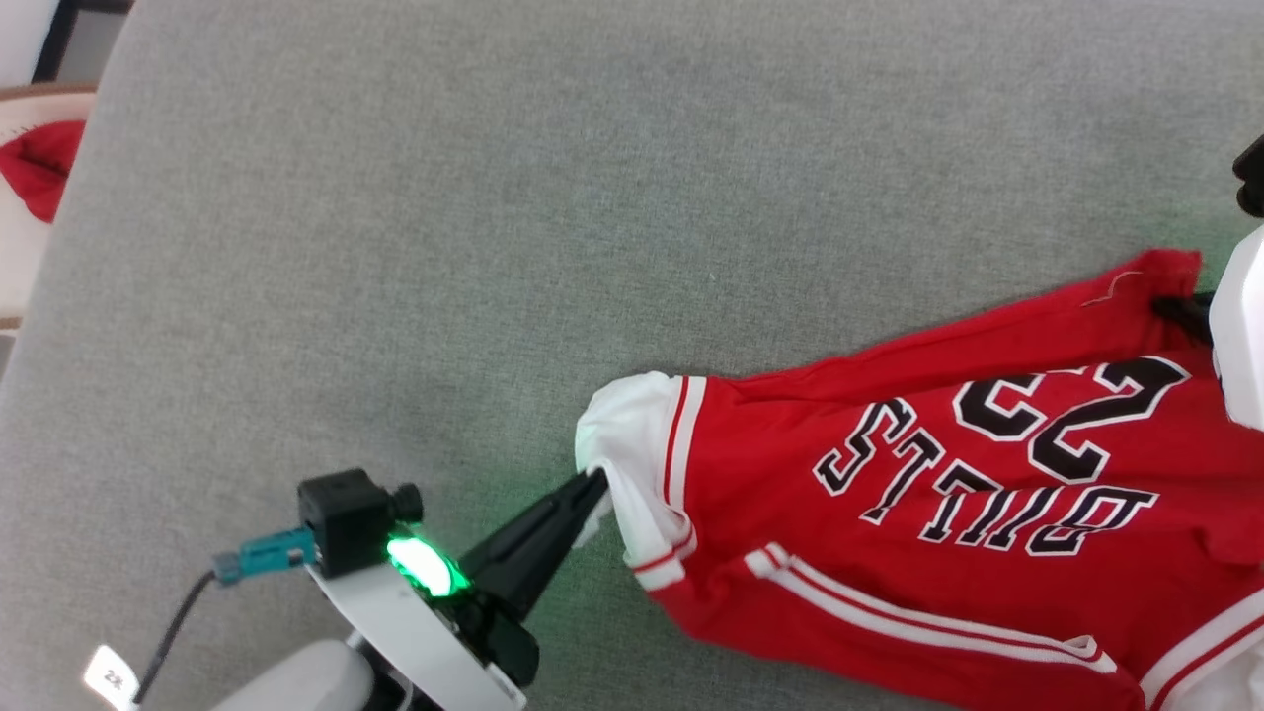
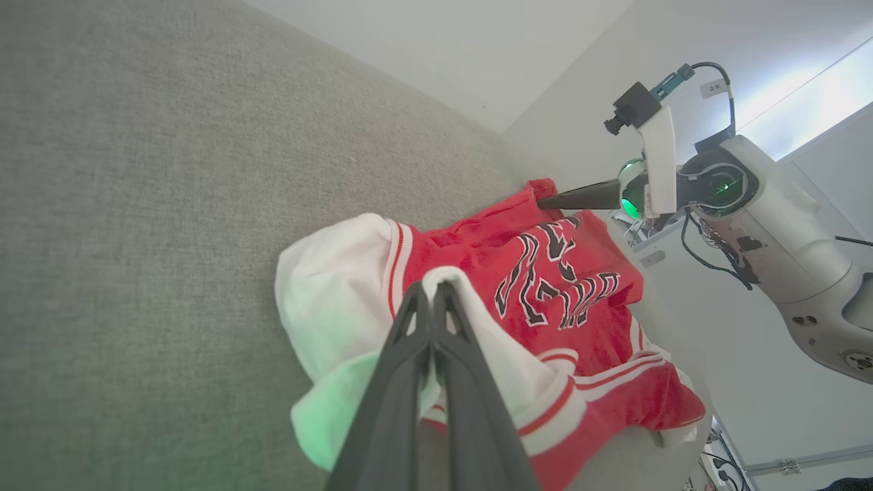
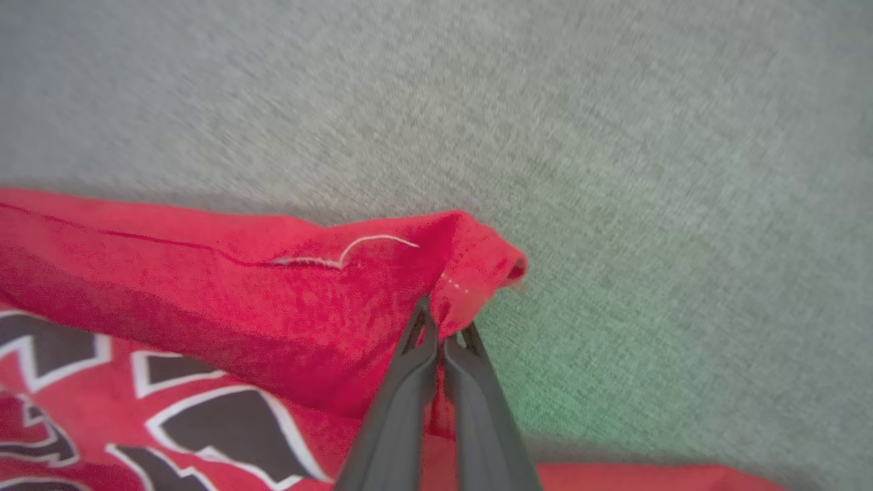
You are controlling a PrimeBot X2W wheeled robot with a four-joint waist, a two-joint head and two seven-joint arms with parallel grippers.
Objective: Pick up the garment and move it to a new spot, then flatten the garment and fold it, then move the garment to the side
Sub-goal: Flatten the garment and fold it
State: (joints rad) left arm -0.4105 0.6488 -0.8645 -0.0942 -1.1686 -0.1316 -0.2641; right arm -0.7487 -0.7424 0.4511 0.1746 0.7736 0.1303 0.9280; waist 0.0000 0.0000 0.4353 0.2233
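The garment (image 1: 948, 494), a red jersey T-shirt with white sleeves and black lettering, lies spread over the right half of the grey surface (image 1: 494, 197). My left gripper (image 1: 595, 481) is shut on the white sleeve at the shirt's left end; the left wrist view has its fingers pinching a fold of that sleeve (image 2: 327, 286). My right gripper (image 3: 443, 326) is shut on the red hem corner of the garment (image 3: 470, 273) at the far right. In the left wrist view the right gripper (image 2: 542, 201) bites the shirt's far red corner.
A plain red cloth lump (image 1: 41, 168) lies on a pale stand beyond the grey surface's left edge. Grey surface stretches open to the left and top of the shirt. The right arm's white forearm (image 1: 1242, 336) stands at the right edge of the head view.
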